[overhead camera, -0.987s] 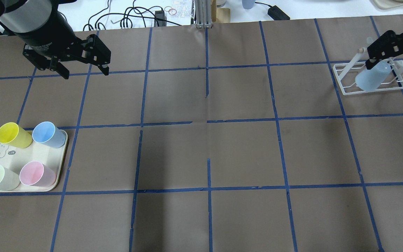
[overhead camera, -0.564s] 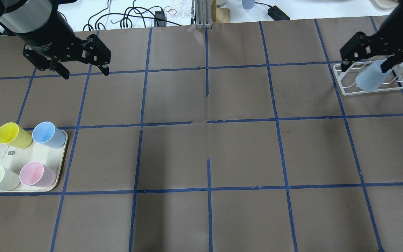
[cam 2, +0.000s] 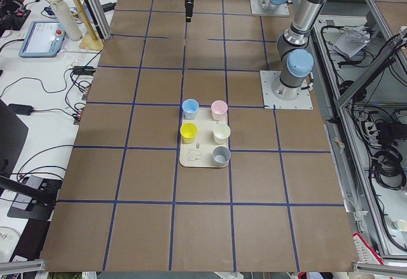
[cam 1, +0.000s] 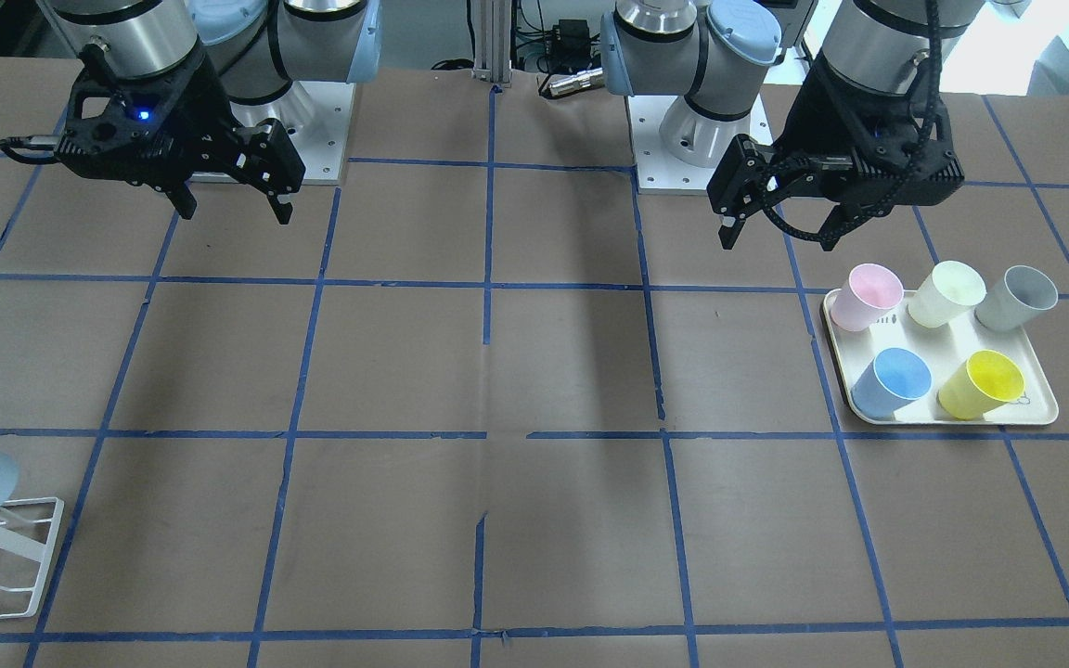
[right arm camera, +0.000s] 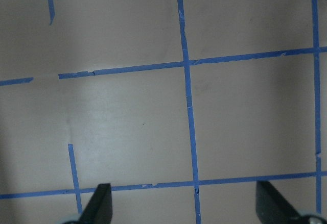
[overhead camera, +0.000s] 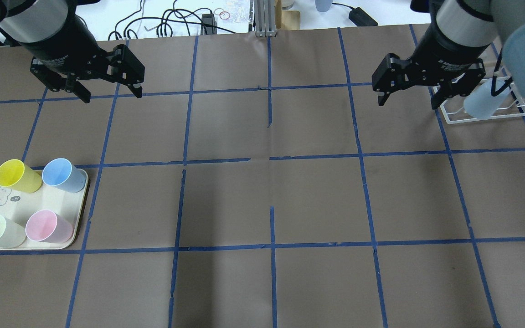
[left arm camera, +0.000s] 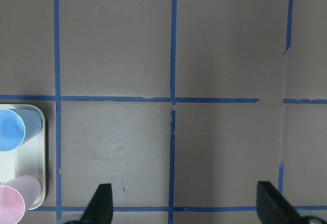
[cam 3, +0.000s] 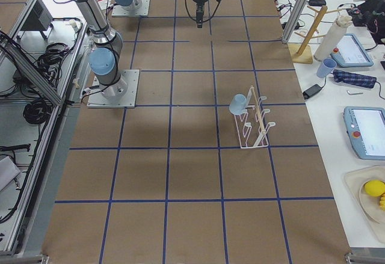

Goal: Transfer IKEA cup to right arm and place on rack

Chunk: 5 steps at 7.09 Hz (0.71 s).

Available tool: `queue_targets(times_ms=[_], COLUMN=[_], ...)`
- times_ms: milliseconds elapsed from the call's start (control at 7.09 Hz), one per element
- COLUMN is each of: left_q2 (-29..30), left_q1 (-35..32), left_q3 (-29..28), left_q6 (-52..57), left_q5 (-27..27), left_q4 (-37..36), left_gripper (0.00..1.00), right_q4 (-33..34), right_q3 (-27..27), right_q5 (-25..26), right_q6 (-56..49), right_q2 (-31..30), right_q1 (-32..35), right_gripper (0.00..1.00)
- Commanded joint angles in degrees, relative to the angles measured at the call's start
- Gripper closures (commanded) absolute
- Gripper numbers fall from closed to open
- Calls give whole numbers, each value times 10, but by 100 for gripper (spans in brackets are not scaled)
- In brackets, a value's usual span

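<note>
IKEA cup (overhead camera: 479, 104) tilted on the rack (overhead camera: 454, 119), probably over a rod; right gripper (overhead camera: 408, 102), left gripper (overhead camera: 112, 96) gape empty; placing looks done, only retreat left

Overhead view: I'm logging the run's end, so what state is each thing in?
IKEA cup: tilted on the rack, not gripped.
rack: standing, holding that cup.
right gripper: open, empty, away from the rack.
left gripper: open, empty.
tray: carrying five cups, all upright.
</note>
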<state>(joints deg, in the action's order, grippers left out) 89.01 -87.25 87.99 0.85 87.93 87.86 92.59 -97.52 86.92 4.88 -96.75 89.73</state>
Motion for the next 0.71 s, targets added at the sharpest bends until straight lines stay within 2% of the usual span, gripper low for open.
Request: queue_targets(times_ms=[0, 564], left_q2=[4, -2], left_q1=[1, -5], left_q3=[2, 26], left_q6=[3, -4], left_q5=[5, 2], left_q4=[-2, -2], left_gripper=[0, 0], right_q4=[-68, -80], right_q3=[-11, -13], right_q5=[3, 11], right_q6=[-1, 4], right_q2=[-40, -43], right_q1=[-4, -13], right_gripper=[0, 0])
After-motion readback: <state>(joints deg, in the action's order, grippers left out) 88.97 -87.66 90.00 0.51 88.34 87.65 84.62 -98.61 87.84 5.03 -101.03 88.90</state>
